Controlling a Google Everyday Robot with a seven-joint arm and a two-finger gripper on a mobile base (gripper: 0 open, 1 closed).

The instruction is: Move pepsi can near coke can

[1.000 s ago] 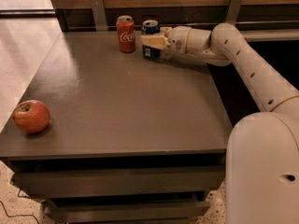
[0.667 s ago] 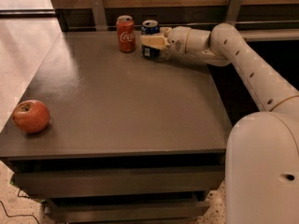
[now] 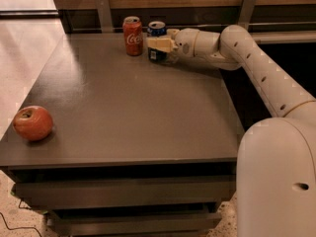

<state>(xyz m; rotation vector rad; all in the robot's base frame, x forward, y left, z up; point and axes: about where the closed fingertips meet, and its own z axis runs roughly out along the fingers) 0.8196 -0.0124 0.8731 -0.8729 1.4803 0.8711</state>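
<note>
Gripper [image 3: 156, 42] is reaching in from the right and sitting at the far edge of the table [image 3: 123, 107], level with the middle of the pepsi can [image 3: 156, 29]. Fingers are opening around the can: one cream finger [image 3: 160, 44] is lying across its near side, touching it, and the other is hidden behind it. Judging by that, the grip is releasing the can.

Pepsi can is standing upright on the table top, at the far side and a little right of the middle. Its silver top and a strip of dark blue below the finger are showing.

Coke can [image 3: 133, 36] is standing upright just left of the pepsi can, close beside it with a narrow gap between them, not touching.

Arm [image 3: 256, 63], white, is stretching from the near right across the table's right edge to the far side. Robot body [image 3: 276, 181] is filling the near right corner.

Apple [image 3: 32, 123], red, is resting at the near left corner of the table, well apart from both cans.
</note>
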